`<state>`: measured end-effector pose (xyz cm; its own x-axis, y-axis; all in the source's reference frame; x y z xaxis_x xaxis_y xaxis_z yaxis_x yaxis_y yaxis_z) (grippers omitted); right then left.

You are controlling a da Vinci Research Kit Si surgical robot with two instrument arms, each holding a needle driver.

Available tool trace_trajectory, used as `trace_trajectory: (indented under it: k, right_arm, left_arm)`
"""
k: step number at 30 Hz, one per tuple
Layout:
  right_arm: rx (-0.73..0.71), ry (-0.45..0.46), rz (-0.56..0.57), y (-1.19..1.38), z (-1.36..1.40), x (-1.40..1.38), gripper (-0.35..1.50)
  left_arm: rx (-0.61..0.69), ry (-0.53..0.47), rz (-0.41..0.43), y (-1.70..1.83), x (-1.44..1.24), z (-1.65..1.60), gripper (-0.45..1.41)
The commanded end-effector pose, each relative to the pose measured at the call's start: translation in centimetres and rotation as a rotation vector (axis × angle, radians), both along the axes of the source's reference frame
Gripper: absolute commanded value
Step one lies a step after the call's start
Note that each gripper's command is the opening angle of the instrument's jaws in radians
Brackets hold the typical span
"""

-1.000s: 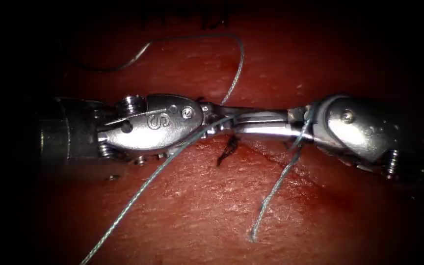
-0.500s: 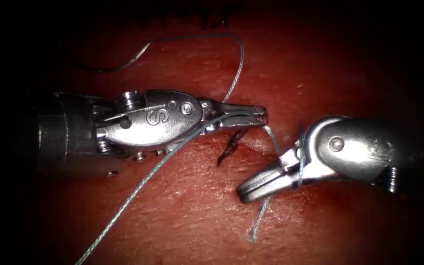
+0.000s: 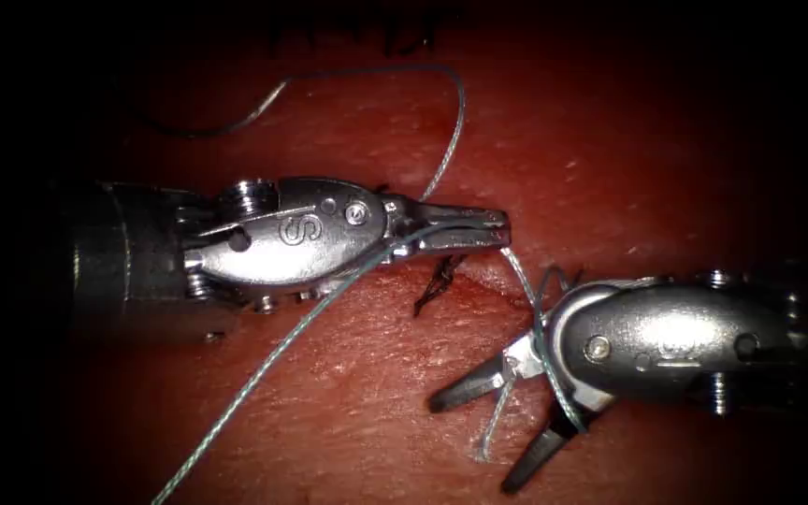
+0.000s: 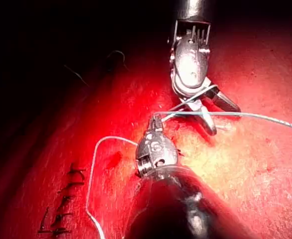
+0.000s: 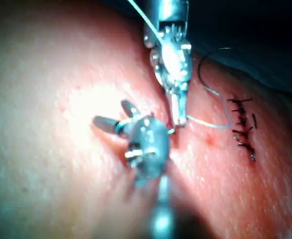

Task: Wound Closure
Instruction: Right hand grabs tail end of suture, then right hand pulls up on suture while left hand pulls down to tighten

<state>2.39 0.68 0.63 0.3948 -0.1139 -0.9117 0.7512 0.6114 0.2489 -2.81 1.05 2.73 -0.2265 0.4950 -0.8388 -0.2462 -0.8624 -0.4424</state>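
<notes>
Fingers (image 3: 468,217) of the left tool (image 3: 502,223) are closed on the thread (image 3: 264,360) and lie level over the tissue (image 3: 348,411), pointing right. The right tool (image 3: 483,435) sits lower right of them with its fingers (image 3: 460,388) spread wide apart and holding nothing, though thread is looped around its wrist. The tissue carries a dark stitched knot (image 3: 437,281) just below the left tool's tip, and in the left wrist view a row of dark stitches (image 4: 63,204) runs along the closed cut. From the left tool's tip the thread runs down to the right tool's wrist; another strand crosses the tissue toward the lower left, and a third arcs upward toward the needle (image 3: 208,126), which lies free on the tissue, upper left.
</notes>
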Motion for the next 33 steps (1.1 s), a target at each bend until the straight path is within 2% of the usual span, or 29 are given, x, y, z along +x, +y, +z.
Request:
trace_trajectory:
  k: [1,7,12,14,19,21,22,23,24,25,33]
  right_arm:
    - [-0.012,-0.013,-0.015,-0.03,0.08,0.05,0.79]
    - [-0.055,-0.057,-0.049,-0.10,0.23,0.06,0.74]
    - [-0.126,-0.132,-0.105,-0.17,0.41,0.05,0.68]
    - [-0.139,-0.146,-0.114,-0.17,0.47,0.05,0.59]
    - [-0.166,-0.179,-0.141,-0.19,0.51,0.04,0.59]
    - [-0.167,-0.181,-0.143,-0.20,0.50,0.04,0.48]
    - [-0.167,-0.181,-0.143,-0.20,0.50,0.04,0.34]
    - [-0.168,-0.182,-0.145,-0.21,0.49,0.04,0.07]
    - [-0.169,-0.184,-0.147,-0.21,0.48,0.04,-0.30]
    - [-0.161,-0.185,-0.157,-0.21,0.47,0.04,-0.35]
    - [-0.158,-0.185,-0.163,-0.17,0.45,0.06,-0.35]
  left_arm:
    - [0.000,-0.001,0.002,0.00,-0.05,0.04,-0.45]
    - [-0.002,-0.002,0.004,-0.03,-0.03,0.05,-0.45]
    - [-0.004,-0.003,0.008,-0.07,0.00,0.05,-0.45]
    - [-0.004,-0.004,0.010,-0.08,0.02,0.04,-0.45]
    - [-0.004,-0.007,0.014,-0.14,0.05,0.01,-0.45]
    - [-0.004,-0.007,0.015,-0.15,0.06,0.00,-0.45]
    - [-0.004,-0.008,0.016,-0.16,0.07,0.00,-0.45]
    - [-0.004,-0.008,0.017,-0.16,0.08,0.00,-0.45]
    - [-0.004,-0.009,0.017,-0.16,0.08,0.00,-0.45]
    - [-0.004,-0.009,0.018,-0.16,0.09,0.00,-0.45]
    - [-0.004,-0.010,0.020,-0.22,0.09,-0.04,-0.45]
